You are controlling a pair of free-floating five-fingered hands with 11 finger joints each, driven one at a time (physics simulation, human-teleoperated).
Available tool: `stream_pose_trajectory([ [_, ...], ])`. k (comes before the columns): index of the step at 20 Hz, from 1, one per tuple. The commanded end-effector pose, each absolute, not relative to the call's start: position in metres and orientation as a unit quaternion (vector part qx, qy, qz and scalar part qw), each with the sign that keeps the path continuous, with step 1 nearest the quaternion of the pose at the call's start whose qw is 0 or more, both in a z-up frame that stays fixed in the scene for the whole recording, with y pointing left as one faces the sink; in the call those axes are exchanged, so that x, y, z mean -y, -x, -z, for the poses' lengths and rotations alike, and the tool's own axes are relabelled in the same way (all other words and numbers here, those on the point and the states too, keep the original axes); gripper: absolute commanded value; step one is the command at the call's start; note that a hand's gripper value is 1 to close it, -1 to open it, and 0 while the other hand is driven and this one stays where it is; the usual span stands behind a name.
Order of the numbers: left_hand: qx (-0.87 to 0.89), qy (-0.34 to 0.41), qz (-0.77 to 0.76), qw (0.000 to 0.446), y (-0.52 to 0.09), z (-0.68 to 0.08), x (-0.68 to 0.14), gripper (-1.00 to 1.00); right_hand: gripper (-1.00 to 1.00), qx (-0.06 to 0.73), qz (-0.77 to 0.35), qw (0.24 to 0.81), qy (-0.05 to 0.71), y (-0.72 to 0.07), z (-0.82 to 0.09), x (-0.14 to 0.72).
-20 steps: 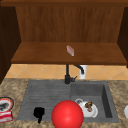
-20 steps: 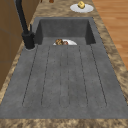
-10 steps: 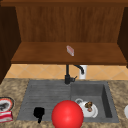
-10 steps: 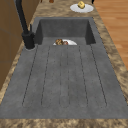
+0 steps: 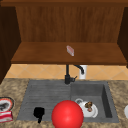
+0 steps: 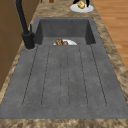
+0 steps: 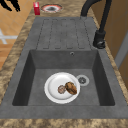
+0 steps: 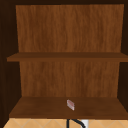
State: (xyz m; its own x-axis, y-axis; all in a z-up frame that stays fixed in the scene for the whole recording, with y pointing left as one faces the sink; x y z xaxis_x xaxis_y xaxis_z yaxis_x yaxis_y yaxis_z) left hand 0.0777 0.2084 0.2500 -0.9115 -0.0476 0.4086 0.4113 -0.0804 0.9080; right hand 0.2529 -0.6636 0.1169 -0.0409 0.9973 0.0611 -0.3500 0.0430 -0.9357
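At the far left of the counter (image 5: 15, 86) we see a round dish (image 5: 6, 104) with a dark centre, and a small red box (image 5: 5, 116) just in front of it. The left hand (image 5: 38, 113) hangs to their right, over the front edge of the ribbed drainboard (image 5: 47, 95). In the right side view its fingers show as separate, fairly straight dark streaks with nothing between them, so we read it as loosely spread and holding nothing.

A large red ball (image 5: 67, 114) is the thing nearest to this hand. It lies just to the hand's right, at the front rim of the sink, with a narrow gap between the two. We cannot tell whether the ball rests on anything.

Behind the ball the black faucet (image 5: 67, 75) stands at the back of the sink. Above it a small pinkish block (image 5: 70, 50) lies on the wooden shelf (image 5: 45, 53).

To the right, in the basin, a white plate (image 5: 93, 113) lies flat beside the drain and carries brown food (image 5: 88, 106).

On the counter right of the sink, a small white plate (image 6: 75, 8) holds a yellow piece (image 6: 81, 4). The right hand (image 6: 86, 2) is just over that piece, with dark fingers showing on either side of it. We cannot tell whether they grip it or merely stand about it.
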Motion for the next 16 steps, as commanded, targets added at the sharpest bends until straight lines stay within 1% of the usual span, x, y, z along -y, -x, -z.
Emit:
stream_pose_trajectory([
  [1,0.659,0.138,0.722,0.159,-0.078,-0.25,-0.208,0.0,-1.0,0.426,-0.594,0.582,0.358,-0.259,-0.103,0.683],
  [3,0.659,0.138,0.722,0.159,-0.078,-0.25,-0.208,0.0,-1.0,0.43,-0.594,0.582,0.35,-0.261,-0.097,0.692],
  [6,0.659,0.138,0.722,0.159,-0.078,-0.25,-0.208,0.0,-1.0,0.439,-0.576,0.615,0.312,-0.27,-0.101,0.704],
  [8,0.659,0.138,0.722,0.159,-0.078,-0.25,-0.208,0.0,-1.0,0.442,-0.567,0.627,0.3,-0.276,-0.103,0.702],
  [11,0.659,0.138,0.722,0.159,-0.078,-0.25,-0.208,0.0,-1.0,0.449,-0.562,0.626,0.301,-0.283,-0.099,0.7],
  [16,0.659,0.138,0.722,0.159,-0.078,-0.25,-0.208,0.0,-1.0,0.443,-0.575,0.628,0.279,-0.286,-0.09,0.703],
])
